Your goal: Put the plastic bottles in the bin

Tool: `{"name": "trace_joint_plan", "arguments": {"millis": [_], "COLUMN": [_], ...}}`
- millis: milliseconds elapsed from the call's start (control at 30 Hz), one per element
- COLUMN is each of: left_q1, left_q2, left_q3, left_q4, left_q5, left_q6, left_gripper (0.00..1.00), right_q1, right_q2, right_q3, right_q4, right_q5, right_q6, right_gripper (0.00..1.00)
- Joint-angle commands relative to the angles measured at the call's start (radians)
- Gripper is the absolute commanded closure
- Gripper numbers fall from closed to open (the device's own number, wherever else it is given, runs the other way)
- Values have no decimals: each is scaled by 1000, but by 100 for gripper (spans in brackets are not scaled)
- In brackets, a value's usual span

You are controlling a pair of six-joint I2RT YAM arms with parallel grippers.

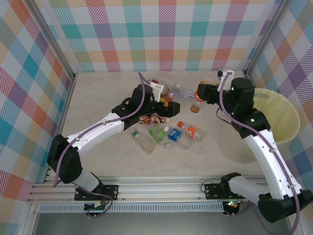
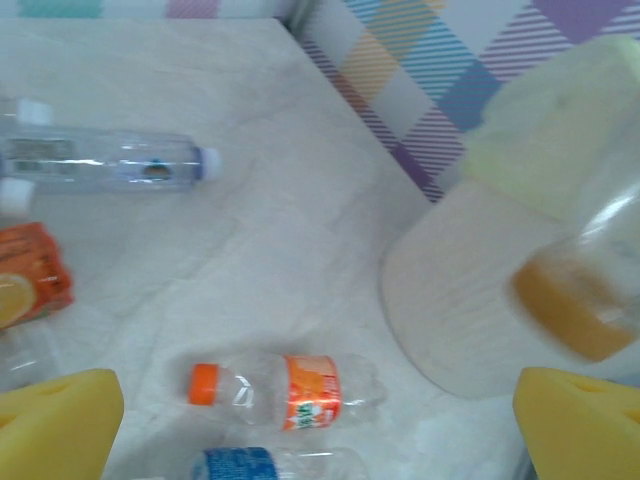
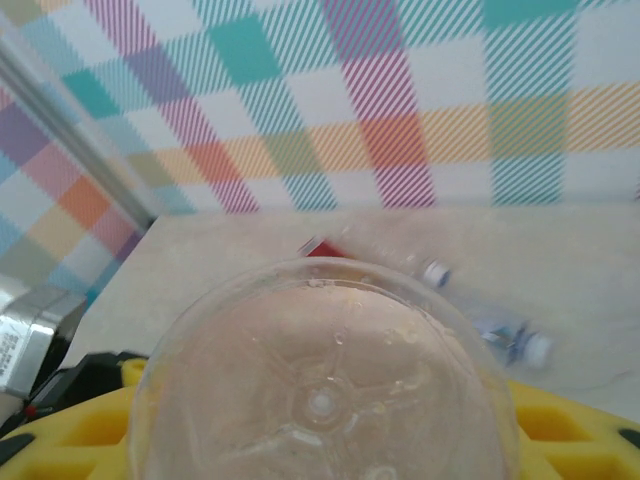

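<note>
The right gripper [image 1: 199, 94] clamps an amber-filled bottle [image 1: 195, 106] near the tabletop's far edge, so the carry is in hand. Next it needs a swing over the bin [image 1: 286, 128] at the right edge, then release. The left gripper [image 1: 165, 104] hangs spread and empty above the other bottles [image 1: 168, 133] mid-tabletop.

The walls [image 1: 166, 34] wear pastel plaid — teal, orange, purple, yellow on white — over a pale cream, faintly veined table [image 1: 98, 98]. At three o'clock the bin [image 1: 286, 117] is translucent pale yellow. One clear bottle [image 2: 285, 385] has an orange cap and label; the held bottle [image 1: 195, 106] holds amber liquid. Foam finger pads [image 2: 60, 425] are bright yellow.
</note>
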Motion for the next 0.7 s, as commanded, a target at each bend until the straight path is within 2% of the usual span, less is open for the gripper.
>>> {"name": "trace_joint_plan", "arguments": {"millis": [0, 200, 333, 433, 567, 667], "left_q1": [-9, -7, 1, 11, 20, 28], "left_q2": [-51, -71, -69, -70, -87, -101], "left_q3": [-29, -48, -56, -63, -91, -115], "left_q4": [-15, -24, -35, -37, -31, -28], "left_q5": [-148, -232, -243, -238, -277, -315], "left_q6": [-17, -36, -42, -62, -92, -115], "left_gripper": [0, 0, 0, 0, 0, 0], "right_q1": [-4, -3, -20, -51, -113, -196], "right_q2": [-62, -146, -149, -130, -123, -119], "right_q3": [51, 59, 97, 146, 151, 134], "right_q4": [-1, 21, -22, -79, -69, -102], "right_q5": [184, 394, 527, 596, 755, 776], "right_q6": [-102, -215, -278, -313, -440, -451], "right_gripper": [66, 66, 66, 67, 67, 67]}}
